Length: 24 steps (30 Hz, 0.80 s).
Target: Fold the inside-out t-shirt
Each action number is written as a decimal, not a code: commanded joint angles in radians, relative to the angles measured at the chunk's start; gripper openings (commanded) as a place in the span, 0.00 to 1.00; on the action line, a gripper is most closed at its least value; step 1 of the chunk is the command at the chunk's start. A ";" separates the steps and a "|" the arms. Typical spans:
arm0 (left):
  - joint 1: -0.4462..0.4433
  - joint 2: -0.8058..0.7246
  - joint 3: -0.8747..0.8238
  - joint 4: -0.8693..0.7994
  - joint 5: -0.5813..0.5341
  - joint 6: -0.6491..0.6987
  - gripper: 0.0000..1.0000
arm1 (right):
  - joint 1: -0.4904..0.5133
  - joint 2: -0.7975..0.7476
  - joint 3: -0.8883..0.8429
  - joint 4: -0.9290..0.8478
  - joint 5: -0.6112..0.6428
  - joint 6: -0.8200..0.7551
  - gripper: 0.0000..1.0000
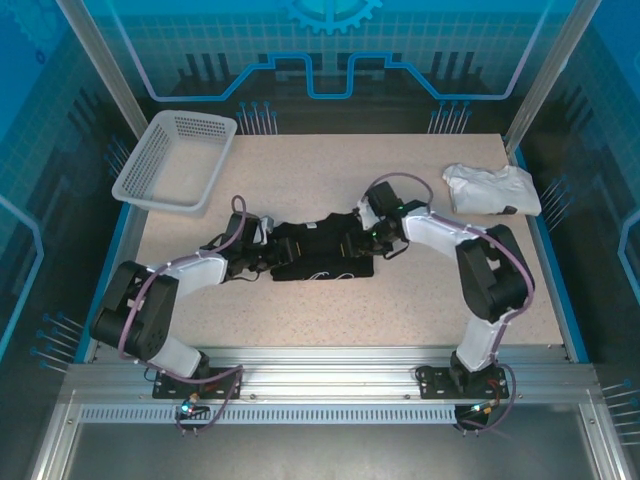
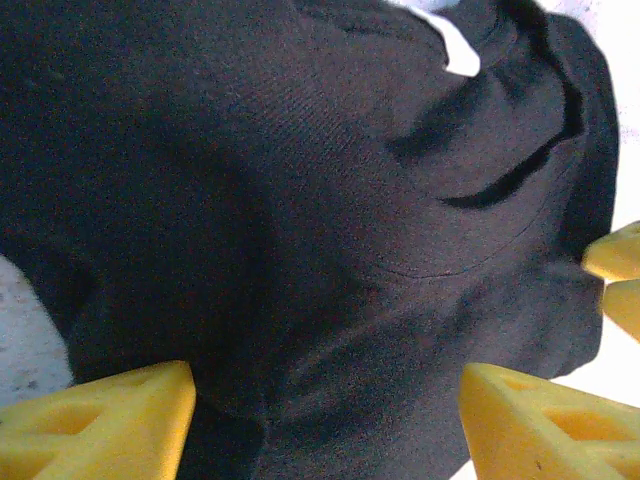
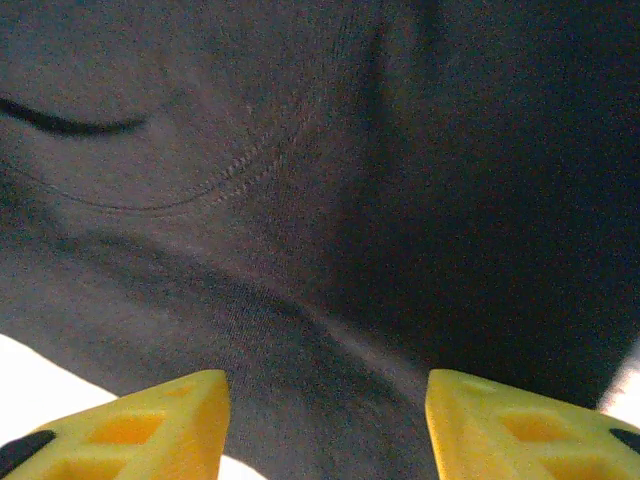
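Note:
The inside-out t-shirt lies as a compact black bundle in the middle of the table, with a small pale label near its far edge. My left gripper is at the shirt's left end and my right gripper at its right end. In the left wrist view the yellow fingers stand wide apart over the black cloth, so the left gripper is open. The right gripper is also open, its fingers spread over dark cloth. The right gripper's yellow fingertips show at the left wrist view's right edge.
A white folded garment lies at the back right of the table. A pale plastic basket stands at the back left. Blue enclosure walls and metal posts surround the table.

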<state>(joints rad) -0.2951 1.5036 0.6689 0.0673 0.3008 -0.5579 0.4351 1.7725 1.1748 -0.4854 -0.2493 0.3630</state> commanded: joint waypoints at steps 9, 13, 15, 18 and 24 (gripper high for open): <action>0.045 0.172 0.221 -0.181 -0.078 0.000 0.78 | -0.129 0.083 0.046 -0.007 -0.038 0.032 0.81; 0.045 0.240 0.233 -0.151 -0.015 -0.019 0.74 | -0.114 0.152 0.067 0.032 -0.120 0.058 0.82; 0.043 0.255 0.222 -0.132 0.007 -0.028 0.70 | -0.097 0.183 0.079 0.039 -0.145 0.067 0.82; 0.042 0.269 0.192 -0.094 0.031 -0.044 0.63 | -0.074 0.219 0.086 0.056 -0.170 0.090 0.79; 0.037 0.291 0.142 -0.038 0.061 -0.069 0.54 | -0.041 0.245 0.082 0.099 -0.219 0.131 0.69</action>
<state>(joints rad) -0.2512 1.7527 0.8581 0.0448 0.3134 -0.6033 0.3332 1.9549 1.2579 -0.4557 -0.3275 0.4591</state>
